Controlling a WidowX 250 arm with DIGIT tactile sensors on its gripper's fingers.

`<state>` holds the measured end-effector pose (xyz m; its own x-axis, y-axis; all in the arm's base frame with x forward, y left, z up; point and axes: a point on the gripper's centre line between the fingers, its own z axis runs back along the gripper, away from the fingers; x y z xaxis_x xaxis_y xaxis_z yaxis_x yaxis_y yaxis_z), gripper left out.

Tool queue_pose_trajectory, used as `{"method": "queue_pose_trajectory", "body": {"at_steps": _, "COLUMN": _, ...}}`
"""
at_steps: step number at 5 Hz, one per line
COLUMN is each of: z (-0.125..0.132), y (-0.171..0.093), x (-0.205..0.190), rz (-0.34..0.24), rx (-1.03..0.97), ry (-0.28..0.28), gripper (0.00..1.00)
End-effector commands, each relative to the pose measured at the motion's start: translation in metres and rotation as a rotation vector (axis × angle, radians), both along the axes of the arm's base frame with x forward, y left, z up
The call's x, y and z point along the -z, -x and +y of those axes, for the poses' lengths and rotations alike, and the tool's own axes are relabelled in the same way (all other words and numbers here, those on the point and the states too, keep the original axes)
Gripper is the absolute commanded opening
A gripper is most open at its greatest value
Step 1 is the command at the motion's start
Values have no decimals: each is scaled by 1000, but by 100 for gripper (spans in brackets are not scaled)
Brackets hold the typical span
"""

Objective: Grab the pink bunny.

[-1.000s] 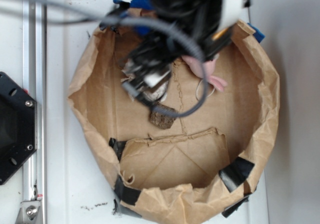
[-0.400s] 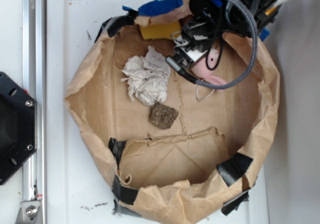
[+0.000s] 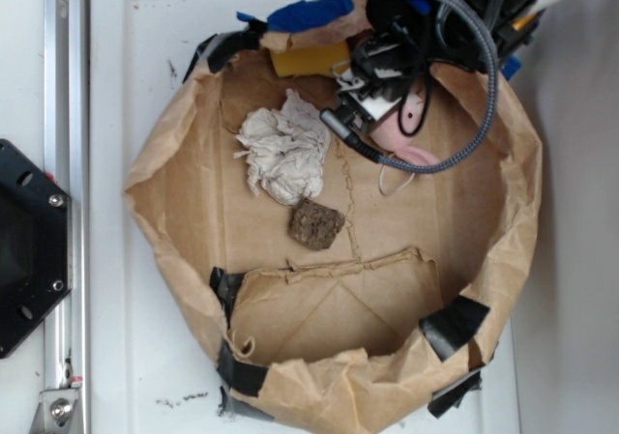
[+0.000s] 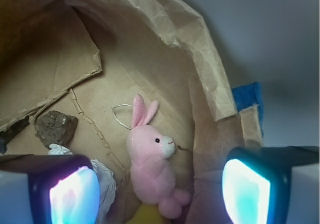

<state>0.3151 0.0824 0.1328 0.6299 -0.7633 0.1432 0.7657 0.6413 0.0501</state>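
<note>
The pink bunny (image 4: 150, 159) lies on the floor of a brown paper bag, close to its wall, ears pointing away and a thin white string loop (image 4: 120, 115) beside them. In the exterior view only part of the pink bunny (image 3: 411, 144) shows below the arm. My gripper (image 4: 160, 191) hovers above it, open, with one glowing pad on each side of the bunny and nothing between them. In the exterior view the gripper (image 3: 382, 91) sits over the bag's far right corner.
The crumpled white paper ball (image 3: 283, 151) lies left of the gripper. A brown rough lump (image 3: 314, 224) rests mid-bag. A yellow sponge block (image 3: 308, 60) sits at the far wall. The paper bag wall (image 4: 200, 69) rises close beside the bunny.
Since a second ago the arm has swung from over the paper ball to the bag's far right corner above the bunny. It has held still over the last half second.
</note>
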Motion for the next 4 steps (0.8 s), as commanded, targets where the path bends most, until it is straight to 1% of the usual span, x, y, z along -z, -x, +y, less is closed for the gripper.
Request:
{"method": "queue_pose_trajectory", "body": {"at_steps": 1, "z": -41, "y": -11, "x": 27, "rz": -16, "rx": 41, "ry": -93, "gripper": 100}}
{"method": "queue_pose_trajectory", "body": {"at_steps": 2, "z": -54, "y": -6, "x": 26, "rz": -19, "rx": 76, "ry": -100, "gripper": 100}}
{"method": "queue_pose_trajectory", "body": {"at_steps": 3, "z": -62, "y": 7, "x": 14, "rz": -58, "rx": 120, "ry": -112, "gripper": 100}}
{"method": "queue_pose_trajectory", "body": {"at_steps": 4, "z": -69, "y": 23, "x": -2, "rz": -93, "rx": 161, "ry": -94, "gripper": 100}}
